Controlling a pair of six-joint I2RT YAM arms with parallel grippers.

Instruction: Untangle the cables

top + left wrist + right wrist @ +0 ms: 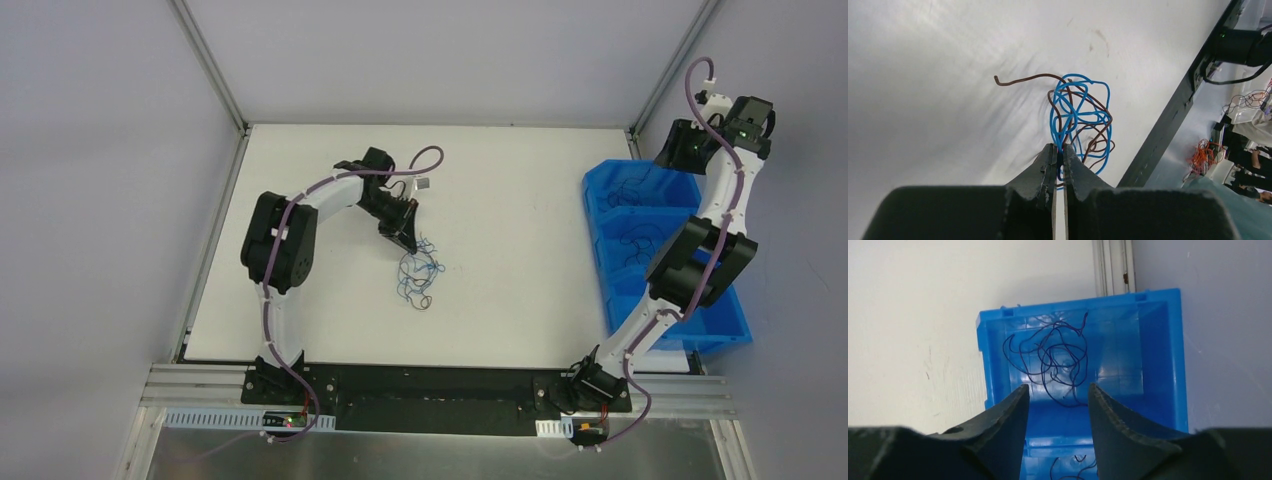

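A small tangle of thin blue and brown cables lies on the white table near its middle. My left gripper is at the tangle's upper edge. In the left wrist view the left gripper is shut on blue strands of the cables, and a brown end sticks out to the left. My right gripper is raised over the far end of the blue bin, away from the tangle. In the right wrist view the right gripper is open and empty above the bin.
A blue divided bin stands at the table's right edge, with dark thin wires in its compartments. Metal frame posts rise at the table's far corners. A black rail runs along the near edge.
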